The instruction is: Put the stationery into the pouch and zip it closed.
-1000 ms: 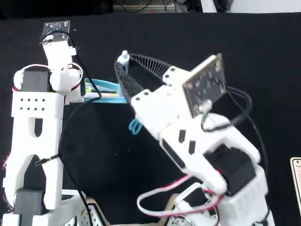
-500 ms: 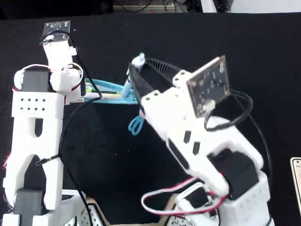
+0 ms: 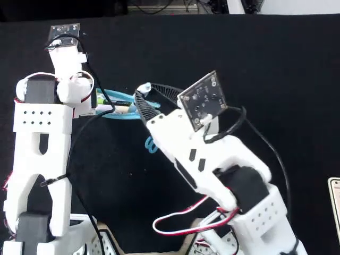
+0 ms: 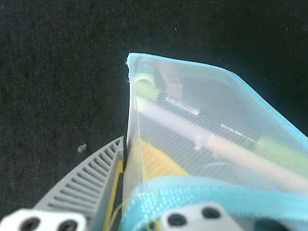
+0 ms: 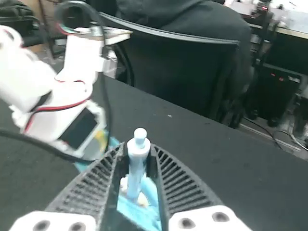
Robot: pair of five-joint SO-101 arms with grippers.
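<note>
The translucent pouch [image 3: 123,101] with light-blue trim lies left of centre on the black table; inside the pouch [image 4: 202,134] I see pens and something green. My left gripper [image 3: 99,106] is shut on its near edge, and the left gripper [image 4: 130,202] pinches the blue trim. My right gripper [image 3: 144,96] hovers at the pouch's other end, shut on a light-blue pen [image 3: 143,87] that stands upright between its jaws. The pen [image 5: 140,137] sticks out past the right gripper [image 5: 137,153], with the pouch [image 5: 113,143] just beyond it. Blue scissor handles [image 3: 152,144] lie under the right arm.
The left arm's white body [image 5: 53,106] stands close beside the pen. A pale card-like object [image 3: 335,197] lies at the table's right edge. The black table [image 3: 276,69] stretches away at the back right.
My right gripper, carrying the pen, swung right and then came back left and lower, ending at the pouch's end. The left arm and pouch stayed still.
</note>
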